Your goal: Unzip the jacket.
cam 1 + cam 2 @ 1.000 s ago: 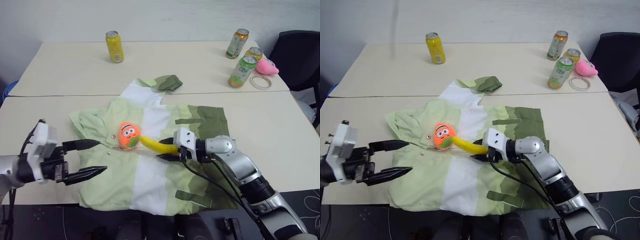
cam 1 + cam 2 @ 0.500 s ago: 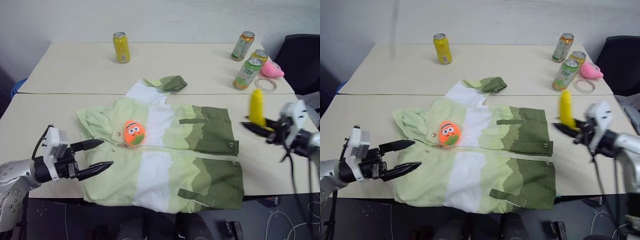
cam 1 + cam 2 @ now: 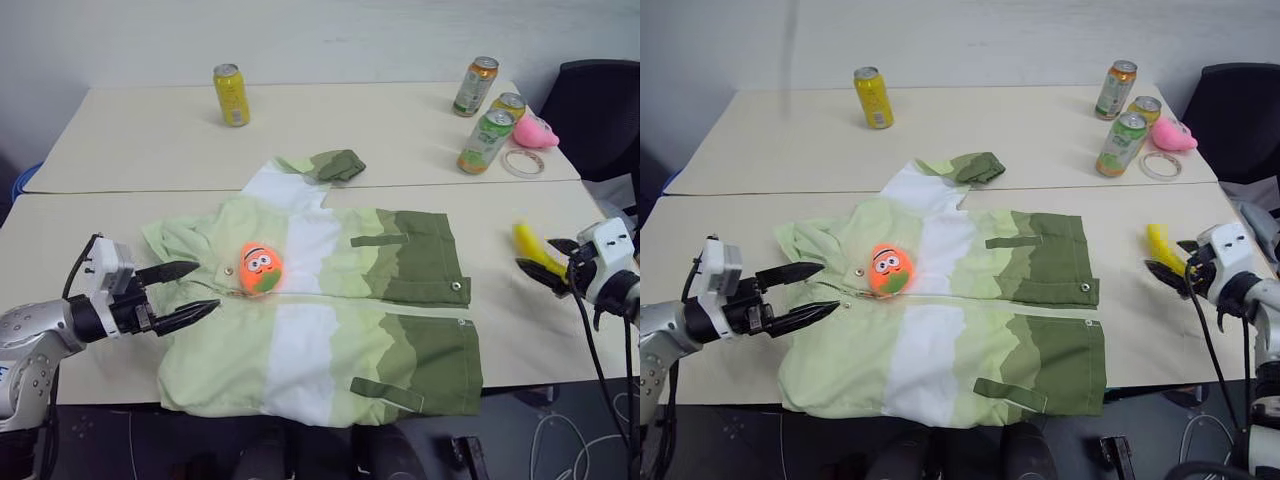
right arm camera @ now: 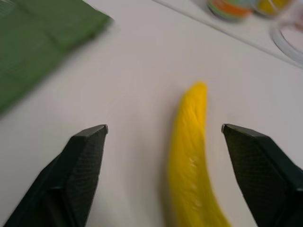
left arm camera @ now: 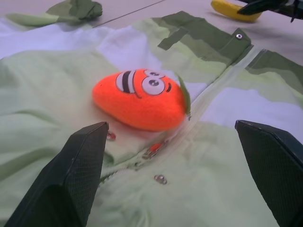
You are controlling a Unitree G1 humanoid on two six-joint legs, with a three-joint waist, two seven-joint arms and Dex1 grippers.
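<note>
Gripper (image 3: 548,262) beside banana (image 3: 533,247), toy (image 3: 259,269) on jacket (image 3: 330,300)

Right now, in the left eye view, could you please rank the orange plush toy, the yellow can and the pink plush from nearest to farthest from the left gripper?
1. The orange plush toy, on the jacket, just beyond the left gripper.
2. The yellow can, on the far table.
3. The pink plush, far right, beside the chair.

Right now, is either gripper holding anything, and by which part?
Nothing is held. The right gripper is open around the banana; the left gripper is open.
</note>
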